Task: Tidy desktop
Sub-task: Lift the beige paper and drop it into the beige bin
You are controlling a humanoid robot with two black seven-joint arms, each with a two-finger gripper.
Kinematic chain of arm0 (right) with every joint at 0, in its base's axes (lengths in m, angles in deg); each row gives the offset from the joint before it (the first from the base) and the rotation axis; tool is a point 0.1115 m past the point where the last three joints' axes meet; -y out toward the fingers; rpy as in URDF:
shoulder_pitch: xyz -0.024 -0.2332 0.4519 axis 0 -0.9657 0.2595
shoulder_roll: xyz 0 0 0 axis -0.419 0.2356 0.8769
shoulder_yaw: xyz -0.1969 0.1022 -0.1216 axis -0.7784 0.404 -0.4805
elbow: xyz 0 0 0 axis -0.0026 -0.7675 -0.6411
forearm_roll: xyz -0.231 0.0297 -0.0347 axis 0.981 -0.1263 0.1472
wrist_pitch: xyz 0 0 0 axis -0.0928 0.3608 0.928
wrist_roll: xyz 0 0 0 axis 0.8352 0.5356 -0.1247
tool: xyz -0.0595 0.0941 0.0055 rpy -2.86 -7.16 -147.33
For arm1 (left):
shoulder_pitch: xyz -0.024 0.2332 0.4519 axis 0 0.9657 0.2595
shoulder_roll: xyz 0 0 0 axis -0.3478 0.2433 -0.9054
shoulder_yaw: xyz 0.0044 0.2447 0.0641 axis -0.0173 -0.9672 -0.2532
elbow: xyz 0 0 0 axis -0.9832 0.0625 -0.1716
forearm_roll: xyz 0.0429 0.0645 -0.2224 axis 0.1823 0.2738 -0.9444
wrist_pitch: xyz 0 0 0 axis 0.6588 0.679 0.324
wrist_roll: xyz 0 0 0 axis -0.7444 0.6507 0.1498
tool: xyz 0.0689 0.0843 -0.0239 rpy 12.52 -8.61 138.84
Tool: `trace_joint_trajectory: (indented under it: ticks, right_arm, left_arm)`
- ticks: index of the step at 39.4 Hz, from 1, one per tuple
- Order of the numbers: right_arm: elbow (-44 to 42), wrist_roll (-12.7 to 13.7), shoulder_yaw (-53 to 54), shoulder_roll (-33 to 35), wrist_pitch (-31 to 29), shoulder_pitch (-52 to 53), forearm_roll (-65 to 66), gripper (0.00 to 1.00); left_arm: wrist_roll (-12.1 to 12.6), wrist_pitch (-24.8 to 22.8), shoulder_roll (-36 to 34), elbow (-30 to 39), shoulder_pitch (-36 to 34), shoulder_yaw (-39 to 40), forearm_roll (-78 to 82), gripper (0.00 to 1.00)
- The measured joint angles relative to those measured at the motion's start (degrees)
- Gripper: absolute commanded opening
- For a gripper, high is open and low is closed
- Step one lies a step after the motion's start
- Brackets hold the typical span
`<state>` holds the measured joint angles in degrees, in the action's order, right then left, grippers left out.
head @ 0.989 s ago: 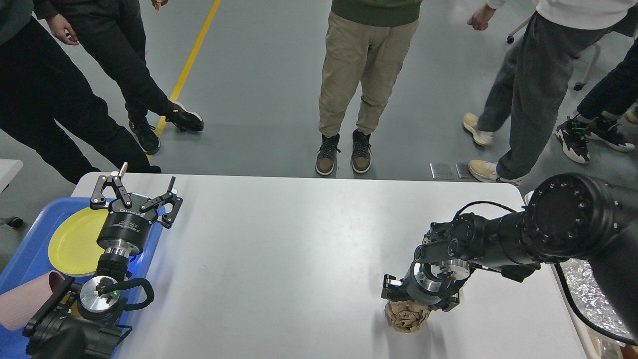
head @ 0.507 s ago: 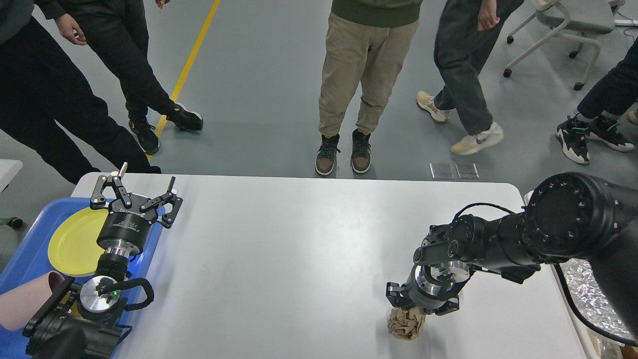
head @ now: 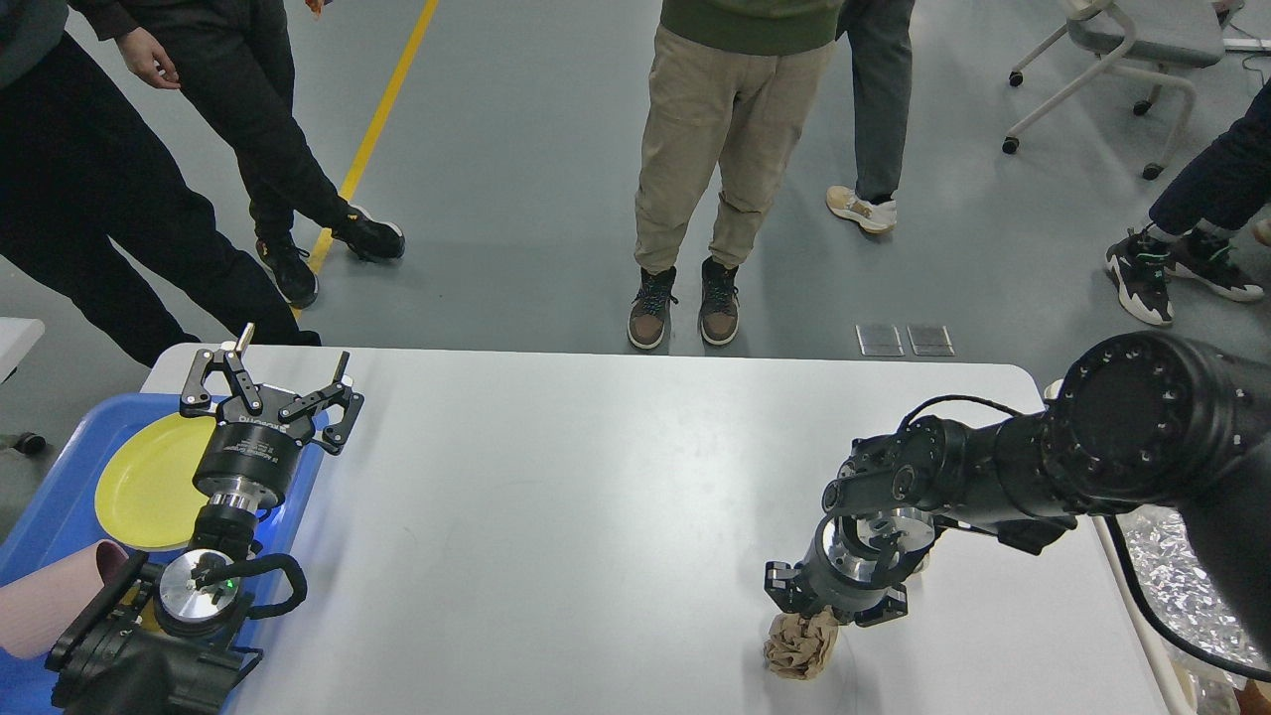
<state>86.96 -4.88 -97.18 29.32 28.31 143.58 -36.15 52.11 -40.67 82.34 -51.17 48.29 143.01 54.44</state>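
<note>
While the right gripper (head: 806, 618) is pointing down, its fingers are pinching the top of a crumpled brown paper ball (head: 800, 645), though the fingertips are sinking into the folds and showing poorly. The ball is hanging just beneath the gripper, over the near right part of the desktop (head: 596, 477); I cannot tell whether it is touching the white surface. Far off to the gripper's left, the left gripper (head: 270, 382) is pointing level forward with its fingers spread wide, gripping nothing. Just beyond that gripper's left side a blue tray (head: 60, 497) is lying at the desktop's left end, carrying a yellow plate (head: 149, 477) and a pink cup (head: 45, 601).
</note>
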Motion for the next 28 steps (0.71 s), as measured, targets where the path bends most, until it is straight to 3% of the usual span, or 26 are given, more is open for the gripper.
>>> trace_joint_trajectory:
  ticks: [10, 20, 24, 26, 28]
  right_arm:
    - [5.8, 0.0, 0.0, 3.4, -1.1, 6.0, -1.7, 0.00]
    - [30.1, -1.4, -5.5, 14.0, -3.2, 32.6, -4.4, 0.00]
    - [34.4, -4.7, -8.7, 15.4, -5.3, 40.7, -5.7, 0.00]
    - [36.7, -8.7, -11.6, 16.1, -7.3, 46.2, -6.1, 0.00]
    - [37.9, -10.8, -13.5, 16.2, -8.2, 49.2, -6.2, 0.00]
  left_arm:
    - [0.0, 0.0, 0.0, 0.0, 0.0, 0.0, 0.0, 0.96]
    - [0.0, 0.0, 0.0, 0.0, 0.0, 0.0, 0.0, 0.96]
    - [0.0, 0.0, 0.0, 0.0, 0.0, 0.0, 0.0, 0.96]
    - [0.0, 0.0, 0.0, 0.0, 0.0, 0.0, 0.0, 0.96]
    - [0.0, 0.0, 0.0, 0.0, 0.0, 0.0, 0.0, 0.96]
